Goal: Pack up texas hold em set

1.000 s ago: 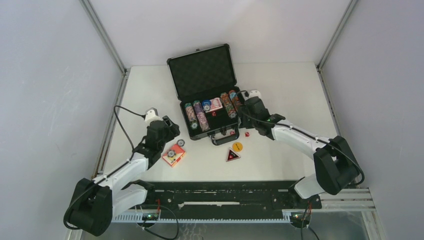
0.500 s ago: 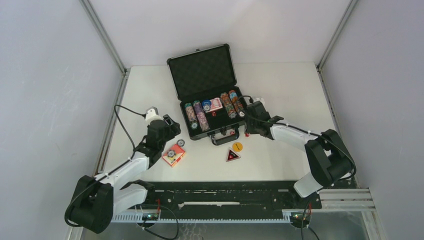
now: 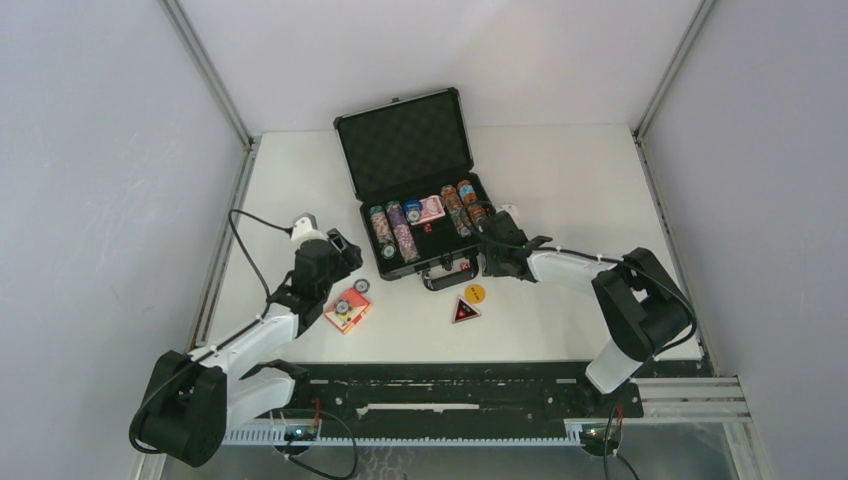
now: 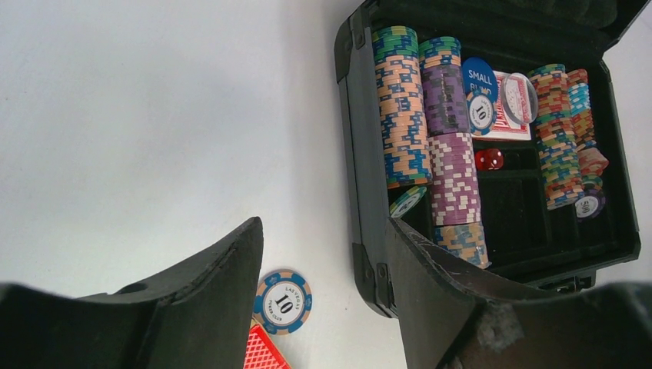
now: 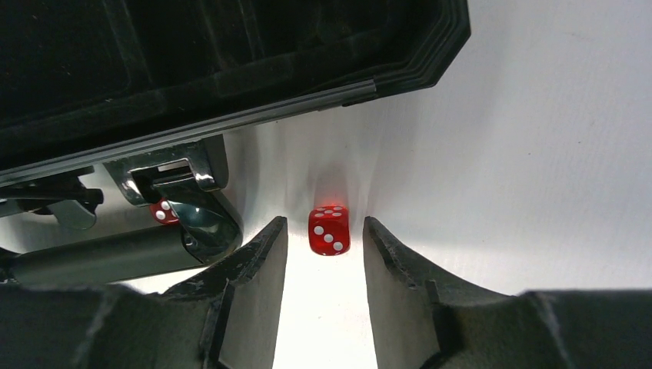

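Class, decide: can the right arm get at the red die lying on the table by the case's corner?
Probably yes: the right gripper straddles the red die, open, gaps either side; the case stands just beyond.

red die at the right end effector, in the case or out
Out: the small red die lies on the white table beside the black hard briefcase, between the right end effector's fingers.

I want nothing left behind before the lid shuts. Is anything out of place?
Yes, several pieces lie on the table outside the case: a red die inside the open right gripper, a second die by the latch, a 10 chip and card box near the left gripper, and a yellow button and triangle in front.
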Motion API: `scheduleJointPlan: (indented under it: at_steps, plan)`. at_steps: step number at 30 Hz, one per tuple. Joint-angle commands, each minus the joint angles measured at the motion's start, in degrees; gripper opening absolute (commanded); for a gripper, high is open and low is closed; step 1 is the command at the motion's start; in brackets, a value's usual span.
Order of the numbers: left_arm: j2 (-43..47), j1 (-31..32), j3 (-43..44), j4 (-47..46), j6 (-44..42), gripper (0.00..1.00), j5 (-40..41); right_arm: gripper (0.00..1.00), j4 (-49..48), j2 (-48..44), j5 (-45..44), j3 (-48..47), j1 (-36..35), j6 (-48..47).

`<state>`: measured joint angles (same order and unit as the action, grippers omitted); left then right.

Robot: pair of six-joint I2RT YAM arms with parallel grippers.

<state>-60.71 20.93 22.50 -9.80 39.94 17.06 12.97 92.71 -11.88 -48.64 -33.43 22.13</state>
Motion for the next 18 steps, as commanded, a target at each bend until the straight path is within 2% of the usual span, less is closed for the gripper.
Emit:
scheduleJointPlan:
  at_steps: [1, 7, 14, 18]
  plan:
    - [0.37, -0.29, 2.21, -2.06, -0.57, 0.65, -1.11, 0.49, -1.83, 0.87, -2.67, -0.44, -0.75, 1.27]
    - [0.63, -0.32, 2.02, -1.97, -0.57, 0.65, -0.97, 0.46, -1.86, 1.52, -3.67, -0.73, -0.89, 1.85]
    - [0.58, -0.27, 1.99, -1.97, -0.56, 0.65, -1.24, 0.29, -1.41, 1.54, -4.55, -1.35, -1.12, 1.87]
    - [0.68, -0.28, 1.89, -1.98, -0.57, 0.65, -1.27, 0.25, -0.98, 0.92, -4.91, -1.78, -1.54, 1.87]
